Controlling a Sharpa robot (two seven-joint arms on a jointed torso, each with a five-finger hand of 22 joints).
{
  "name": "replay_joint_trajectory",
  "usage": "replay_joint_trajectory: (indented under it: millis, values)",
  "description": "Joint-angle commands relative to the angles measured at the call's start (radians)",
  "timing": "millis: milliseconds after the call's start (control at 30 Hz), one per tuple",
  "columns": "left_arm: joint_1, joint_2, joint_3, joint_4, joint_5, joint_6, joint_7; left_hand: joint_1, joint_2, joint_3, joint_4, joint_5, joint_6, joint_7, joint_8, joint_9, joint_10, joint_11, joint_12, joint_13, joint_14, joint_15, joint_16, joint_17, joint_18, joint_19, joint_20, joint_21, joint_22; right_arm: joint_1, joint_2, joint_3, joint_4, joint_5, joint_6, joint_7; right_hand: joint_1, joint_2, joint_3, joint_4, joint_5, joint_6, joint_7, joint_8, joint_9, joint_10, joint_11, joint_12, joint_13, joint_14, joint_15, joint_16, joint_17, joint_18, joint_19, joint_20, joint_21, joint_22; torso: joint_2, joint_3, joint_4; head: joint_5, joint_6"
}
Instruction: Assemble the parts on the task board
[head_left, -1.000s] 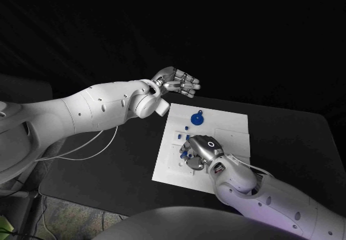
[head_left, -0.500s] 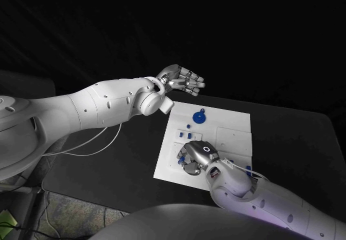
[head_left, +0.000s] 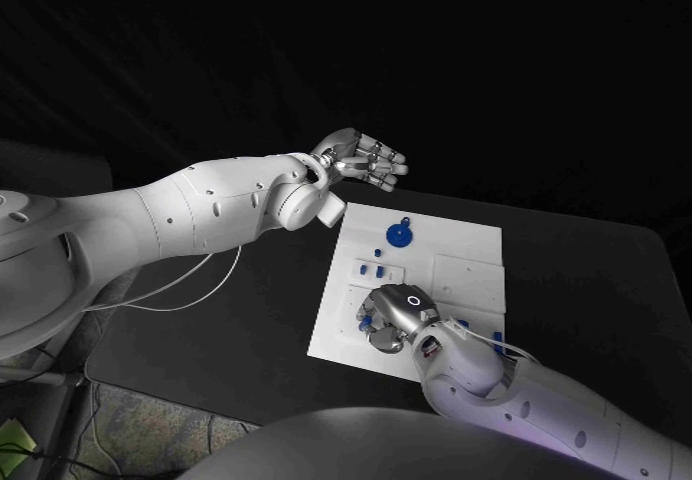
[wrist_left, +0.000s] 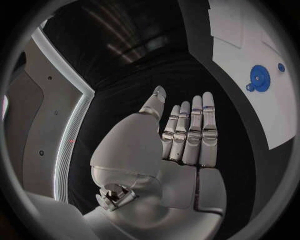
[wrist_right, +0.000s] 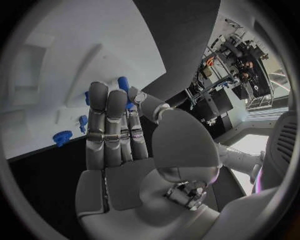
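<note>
Right robot hand (head_left: 398, 312) now settled lower on board's (head_left: 464, 244) near-left corner, fingers straight over small blue parts (wrist_right: 122, 82), holding one. Left robot hand (head_left: 368, 160) unchanged, flat-open, hovering past far edge. Blue gear (head_left: 395, 236) untouched.

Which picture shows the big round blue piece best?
The left wrist view shows the round blue piece best: nothing covers it, and you can see its toothed edge and little side loop on the white board. The head view also shows the piece, only smaller. In the right wrist view I cannot pick it out.
</note>
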Motion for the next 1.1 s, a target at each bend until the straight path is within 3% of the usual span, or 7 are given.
replay_joint_trajectory:
  millis: [33,433,967,1100]
  values:
    - [0.001,0.0,0.001,0.001,-0.004,0.01,0.01,0.003,0.01,-0.001,0.006,-0.001,-0.003,0.002,-0.005,0.0,-0.007,0.0,0.003,0.001,-0.007,0.0,-0.004,0.001,0.01,-0.003,0.003,0.005,-0.001,-0.002,-0.001,-0.001,0.001,-0.028,-0.014,-0.024,0.005,0.006,0.003,-0.002,0.007,0.006,-0.003,0.005,0.0,0.069,-0.043,0.003,0.006,0.001,-0.005,-0.003,0.001,0.022,0.02,-0.004,-0.005,0.001,0.0,0.0008,-0.0002,0.001,0.0]
    - [0.001,-0.002,0.001,0.0,-0.005,0.011,0.009,0.004,0.01,-0.002,0.005,-0.001,-0.004,0.002,-0.005,0.0,-0.008,0.0,0.003,0.001,-0.008,0.0,-0.004,0.001,0.01,-0.004,0.003,0.005,-0.002,-0.003,-0.006,-0.001,0.002,-0.035,-0.031,-0.038,0.005,0.004,0.007,-0.001,0.007,0.008,-0.003,0.004,0.0,0.071,-0.044,0.003,0.006,0.002,-0.005,-0.003,0.003,0.022,0.023,-0.004,-0.005,0.012,0.0,-0.0001,0.0003,0.002,0.0]
    - [0.001,-0.002,0.001,0.0,-0.007,0.013,0.009,0.004,0.01,-0.002,0.005,-0.001,-0.004,0.002,-0.005,0.0,-0.008,0.0,0.003,0.001,-0.008,0.0,-0.004,0.001,0.01,-0.004,0.003,0.005,-0.002,-0.003,-0.003,-0.001,-0.013,-0.03,-0.006,-0.032,0.004,0.003,0.007,-0.001,0.007,0.009,-0.003,0.005,0.0,0.071,-0.044,0.002,0.006,0.002,-0.005,-0.003,0.005,0.022,0.025,-0.005,-0.009,0.018,0.0,-0.0016,0.0009,0.0,0.0]
    - [0.001,-0.001,0.001,0.0,-0.007,0.014,0.008,0.004,0.01,-0.002,0.005,-0.001,-0.004,0.002,-0.005,0.0,-0.008,0.0,0.003,0.001,-0.008,0.0,-0.004,0.001,0.01,-0.004,0.003,0.005,-0.002,-0.003,0.002,-0.006,-0.019,-0.029,-0.003,-0.028,0.005,0.004,0.005,-0.002,0.007,0.009,-0.003,0.005,0.0,0.071,-0.044,0.002,0.006,0.002,-0.005,-0.003,0.005,0.021,0.025,-0.005,-0.012,0.021,0.0,-0.0011,0.0014,0.001,0.0]
